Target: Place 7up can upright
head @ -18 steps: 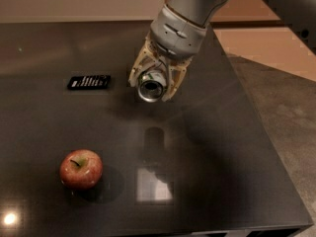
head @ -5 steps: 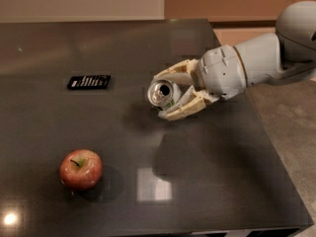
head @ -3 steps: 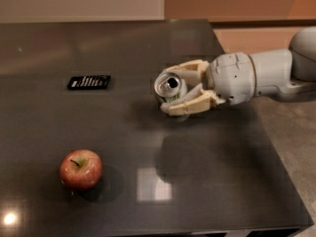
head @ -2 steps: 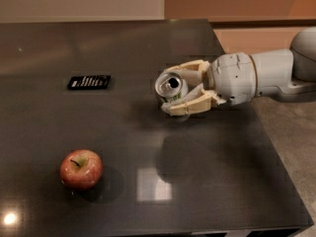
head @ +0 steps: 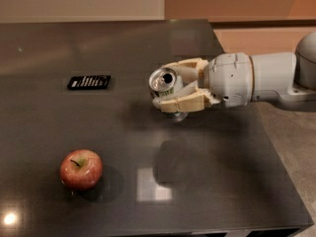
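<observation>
Over the dark worktop point(head: 237, 181), right of its middle, the end effector point(head: 172, 90) grips the 7up can point(head: 163, 79) between its two fingers. The can is tilted and low; I judge that standing it upright and releasing it are not yet done.

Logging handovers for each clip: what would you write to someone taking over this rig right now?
The gripper: shut on the 7up can, over the table, right of centre.
7up can: tilted, top toward the camera, low over the table; not touching it.
Done: can grasped.
Left: turn it upright, set it down, release.
Red apple front left, black device back left, both well apart from the can.
</observation>
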`<action>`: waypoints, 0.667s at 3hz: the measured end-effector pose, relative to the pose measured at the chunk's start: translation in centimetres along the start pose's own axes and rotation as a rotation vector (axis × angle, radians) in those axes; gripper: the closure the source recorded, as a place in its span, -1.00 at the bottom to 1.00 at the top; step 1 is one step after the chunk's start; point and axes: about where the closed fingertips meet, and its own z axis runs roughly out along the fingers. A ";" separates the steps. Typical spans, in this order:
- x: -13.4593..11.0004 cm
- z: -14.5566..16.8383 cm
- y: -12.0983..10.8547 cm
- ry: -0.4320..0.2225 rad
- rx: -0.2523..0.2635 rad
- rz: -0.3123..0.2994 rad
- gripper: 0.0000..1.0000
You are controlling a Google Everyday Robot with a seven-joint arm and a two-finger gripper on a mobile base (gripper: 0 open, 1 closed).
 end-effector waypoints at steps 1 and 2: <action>0.3 0.1 -0.3 0.004 0.064 0.082 1.00; 1.5 0.1 -0.2 -0.028 0.116 0.162 1.00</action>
